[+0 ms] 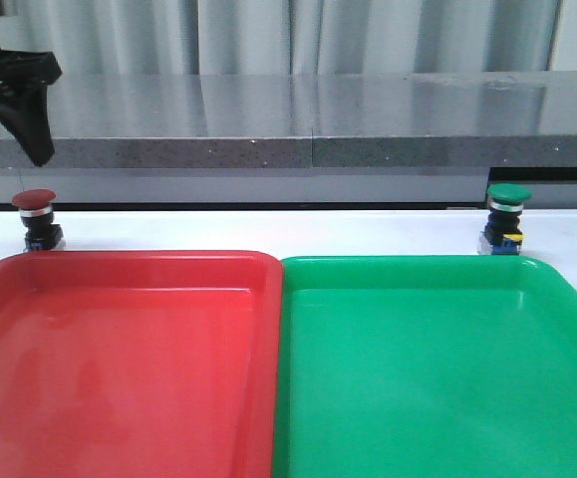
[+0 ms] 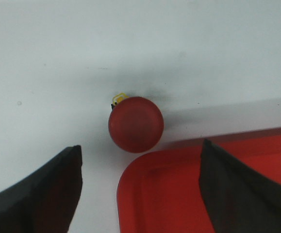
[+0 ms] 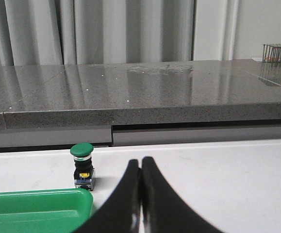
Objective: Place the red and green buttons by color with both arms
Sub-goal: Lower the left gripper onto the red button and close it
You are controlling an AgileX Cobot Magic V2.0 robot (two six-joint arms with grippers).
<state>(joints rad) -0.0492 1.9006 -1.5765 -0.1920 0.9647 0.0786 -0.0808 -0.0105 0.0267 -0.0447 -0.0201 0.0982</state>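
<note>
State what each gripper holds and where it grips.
Nothing. Left gripper is open above the red button; right gripper is shut, empty, away from the green button.

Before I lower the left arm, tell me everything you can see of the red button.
The red button has a dark-red domed cap, silver collar and black body. It stands upright on the white table, just beyond the red tray's far-left corner, untouched. From the left wrist, its cap sits below the open left gripper, a yellow tag at its side.

No text, label, brand, number or sign is being shown legibly in any view. A small yellow tag is being carried on the green button (image 3: pixel 82 165), but it is too small for any marking on it to be read.
</note>
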